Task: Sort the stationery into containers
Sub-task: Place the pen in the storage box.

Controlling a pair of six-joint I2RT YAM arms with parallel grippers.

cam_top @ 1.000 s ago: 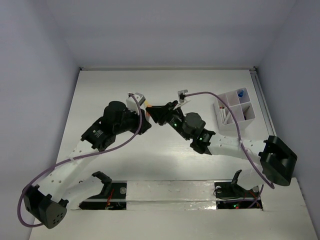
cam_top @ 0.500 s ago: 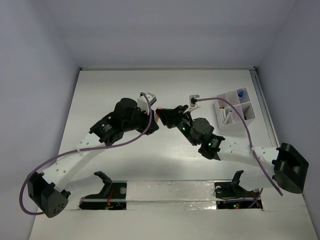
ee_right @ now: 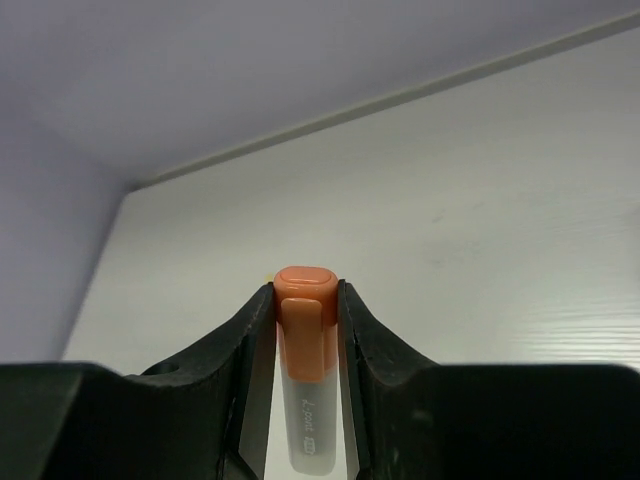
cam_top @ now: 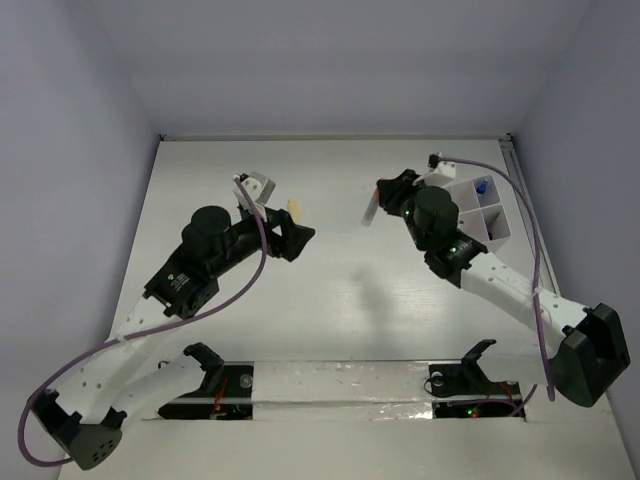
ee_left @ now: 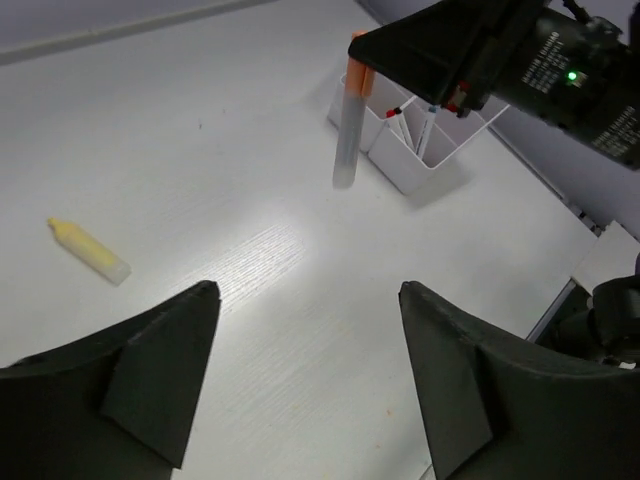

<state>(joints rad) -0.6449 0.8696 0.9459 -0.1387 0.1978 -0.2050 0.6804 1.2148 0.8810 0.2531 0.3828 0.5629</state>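
Plastic pen (ee_right: pixel 305 345) with a rounded orange cap and frosted grey barrel hangs pinched at the cap by the right gripper (ee_right: pixel 307 312), above the white wood-grain table (ee_left: pixel 230 90) and just left of the white, square-celled plastic organizer box (cam_top: pixel 497 228). The left gripper (ee_left: pixel 308 300) is spread wide and empty. A waxy cream stick (ee_left: pixel 88 250) with a pointed tip lies flat nearby.

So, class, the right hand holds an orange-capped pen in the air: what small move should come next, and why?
Probably swing the right hand over the white organizer. It is shut on the orange-capped pen, hanging clear of the table; the left hand stands open, apart from it; the organizer is close by.
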